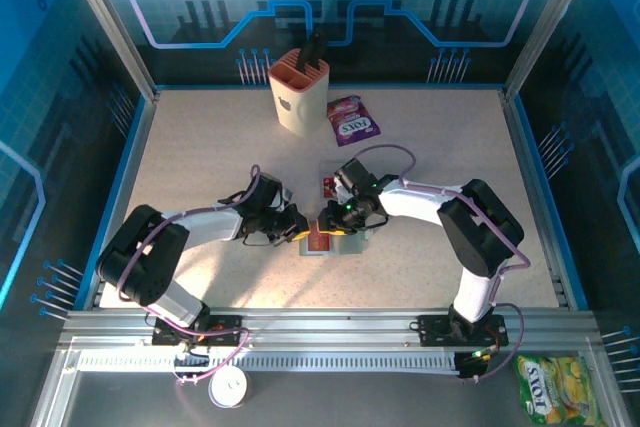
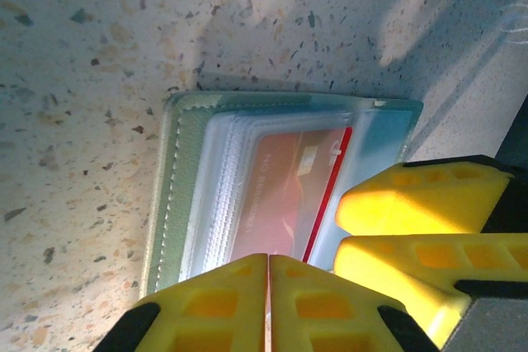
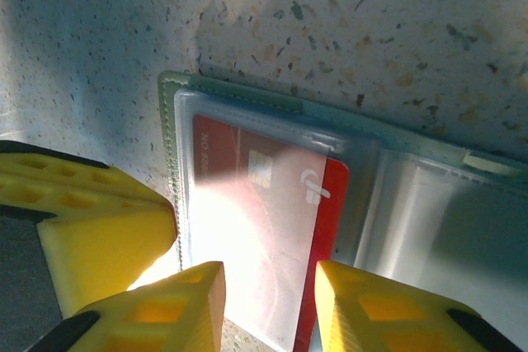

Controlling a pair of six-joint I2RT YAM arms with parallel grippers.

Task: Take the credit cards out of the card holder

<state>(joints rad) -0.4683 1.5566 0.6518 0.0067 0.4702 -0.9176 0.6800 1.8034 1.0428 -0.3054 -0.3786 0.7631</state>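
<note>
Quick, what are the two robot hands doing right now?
Left gripper: shut; whether it pinches the card holder cannot be told.
Right gripper: open, fingers over the red card.

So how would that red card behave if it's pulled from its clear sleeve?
The red card looks flat and straight-edged, so probably stiff, not floppy. It looks thin, so likely light. The glossy clear sleeve over it may let it slide, though the card holder might drag along unless pinned.
</note>
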